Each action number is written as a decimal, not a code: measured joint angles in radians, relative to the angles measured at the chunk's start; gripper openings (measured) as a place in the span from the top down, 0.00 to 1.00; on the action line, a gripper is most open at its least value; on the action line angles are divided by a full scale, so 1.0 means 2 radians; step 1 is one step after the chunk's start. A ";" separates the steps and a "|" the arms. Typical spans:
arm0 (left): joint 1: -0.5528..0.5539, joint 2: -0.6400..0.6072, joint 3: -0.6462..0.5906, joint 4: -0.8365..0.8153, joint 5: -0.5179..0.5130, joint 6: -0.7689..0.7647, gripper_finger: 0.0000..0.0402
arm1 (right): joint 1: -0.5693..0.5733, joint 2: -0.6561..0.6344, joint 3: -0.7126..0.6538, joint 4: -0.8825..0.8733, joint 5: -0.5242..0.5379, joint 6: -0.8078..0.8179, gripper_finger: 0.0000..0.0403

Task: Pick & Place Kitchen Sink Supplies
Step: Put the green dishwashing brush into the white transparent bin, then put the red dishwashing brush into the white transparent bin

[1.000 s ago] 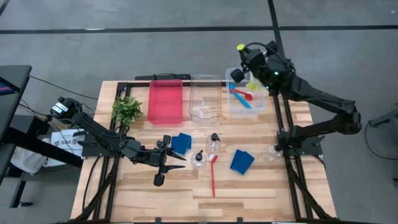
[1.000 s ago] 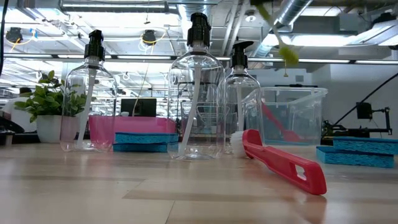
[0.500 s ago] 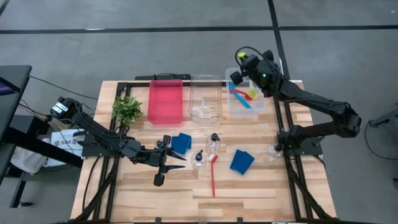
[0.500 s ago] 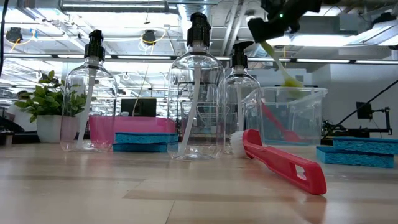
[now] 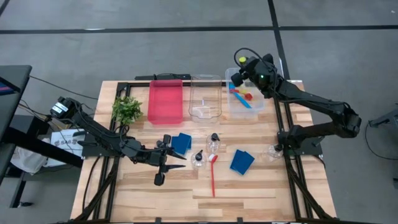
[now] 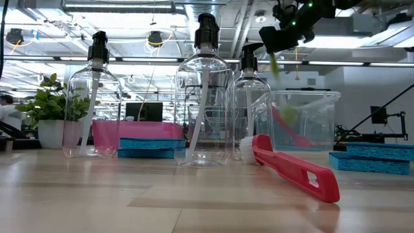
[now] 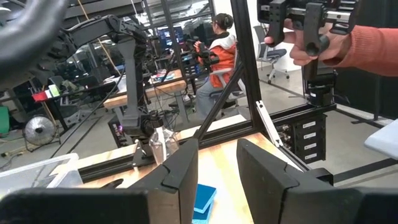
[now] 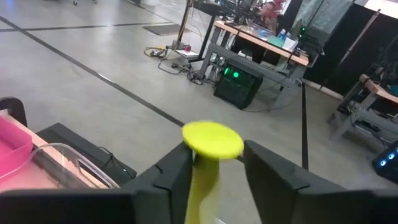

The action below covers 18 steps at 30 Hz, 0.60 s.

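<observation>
My right gripper (image 5: 239,73) hangs over the right-hand clear bin (image 5: 260,111) at the table's far right and is opening around the yellow-green brush (image 6: 279,87). A red brush (image 5: 244,94) and a blue brush (image 5: 239,101) lie in that bin. My left gripper (image 5: 164,165) is open and is held well up near the table's middle, next to a blue sponge (image 5: 181,143). A second blue sponge (image 5: 242,160), a red brush (image 5: 212,175) and four pump bottles (image 5: 213,143) (image 5: 198,159) (image 5: 273,151) sit on the table. My right gripper is opening its two fingers around the yellow-green brush on the handle (image 8: 202,180), just below the round flat end (image 8: 211,138), which sticks out past the fingertips. The brush hangs steeply below the gripper, lifted clear, with its lower part (image 6: 284,113) inside the bin's walls.
A red tray (image 5: 165,99) and a middle clear bin (image 5: 205,98) stand along the far edge, with a small green plant (image 5: 127,109) to their left. Bare wood lies along the near edge. A person's hand (image 7: 311,43) holds a controller beyond the table.
My right gripper has come down and toward the table's near edge over the right-hand bin. The yellow-green brush, first slanted high above the bin, has swung steeper, and its lower end has sunk inside the bin's walls. My left arm has kept still.
</observation>
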 joint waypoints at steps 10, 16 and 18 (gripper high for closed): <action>0.000 0.000 0.000 0.000 0.000 0.000 0.72 | 0.000 0.000 0.000 -0.004 0.001 0.000 0.49; 0.000 0.000 0.000 0.000 0.000 0.000 0.72 | 0.000 0.000 0.001 -0.030 0.027 -0.010 0.51; 0.000 0.000 0.000 0.000 0.000 0.000 0.72 | 0.001 0.000 0.001 -0.032 0.027 -0.012 0.53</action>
